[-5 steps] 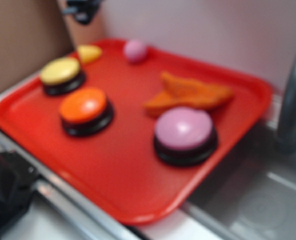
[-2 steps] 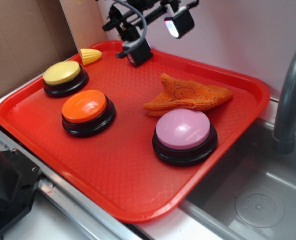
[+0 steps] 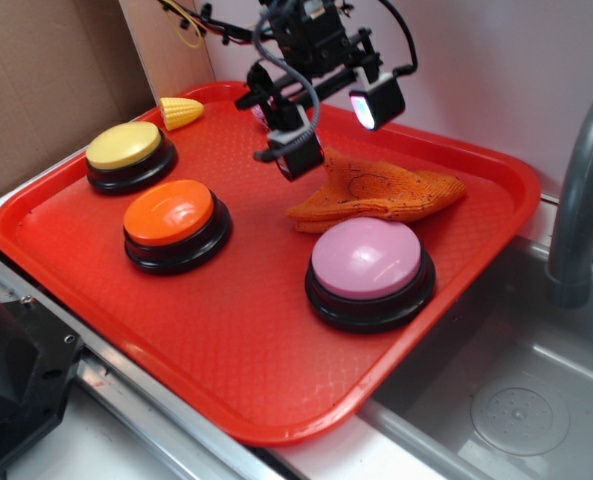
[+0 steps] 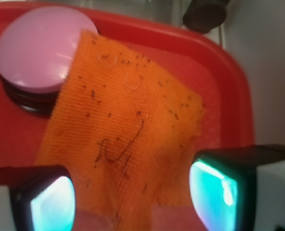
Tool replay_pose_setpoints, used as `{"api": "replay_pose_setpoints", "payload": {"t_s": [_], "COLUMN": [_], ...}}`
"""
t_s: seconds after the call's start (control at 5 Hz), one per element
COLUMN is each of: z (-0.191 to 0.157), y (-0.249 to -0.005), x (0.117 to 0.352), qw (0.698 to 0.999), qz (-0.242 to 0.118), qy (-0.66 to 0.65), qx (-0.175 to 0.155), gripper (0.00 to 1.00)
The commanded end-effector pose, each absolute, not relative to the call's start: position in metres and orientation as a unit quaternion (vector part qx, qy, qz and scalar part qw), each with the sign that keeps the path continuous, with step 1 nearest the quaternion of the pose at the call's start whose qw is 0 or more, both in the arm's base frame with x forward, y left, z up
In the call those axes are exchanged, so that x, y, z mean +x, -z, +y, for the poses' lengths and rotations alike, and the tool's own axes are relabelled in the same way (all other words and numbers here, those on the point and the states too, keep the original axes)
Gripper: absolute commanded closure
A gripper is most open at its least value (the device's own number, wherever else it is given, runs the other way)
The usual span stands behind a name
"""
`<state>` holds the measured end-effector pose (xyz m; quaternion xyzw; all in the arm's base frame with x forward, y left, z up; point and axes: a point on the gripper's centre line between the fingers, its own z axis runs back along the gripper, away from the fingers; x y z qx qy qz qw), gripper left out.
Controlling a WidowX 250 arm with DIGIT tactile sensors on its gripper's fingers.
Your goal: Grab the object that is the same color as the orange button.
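Claw [image 3: 326, 125] hung spread open and empty over the red tray [image 3: 226, 340], above the near end of the orange cloth [image 3: 376, 192]. To its left sat the orange button [image 3: 171, 213], the colour match; the cloth lay just behind the pink button [image 3: 368, 262]. Judged an approach step: next, descend straight and pinch the weave.

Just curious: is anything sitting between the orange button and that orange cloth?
No. In the exterior view, only bare red tray lies between the orange button and the orange cloth.
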<state>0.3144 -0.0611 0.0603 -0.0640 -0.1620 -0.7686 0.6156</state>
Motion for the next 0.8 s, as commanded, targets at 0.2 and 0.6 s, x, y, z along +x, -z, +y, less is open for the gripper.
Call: {"api": "replay_pose_setpoints", "payload": {"t_s": [0.2, 0.6], "z": [-0.0845, -0.08], "y": [-0.0433, -0.0481], "x": [0.3121, 0.3102], "qw": [0.629, 0.648], "qz": [-0.161, -0.175], "qy": [0.757, 0.738], "qx": [-0.071, -0.066], "gripper": [0.05, 1.0]}}
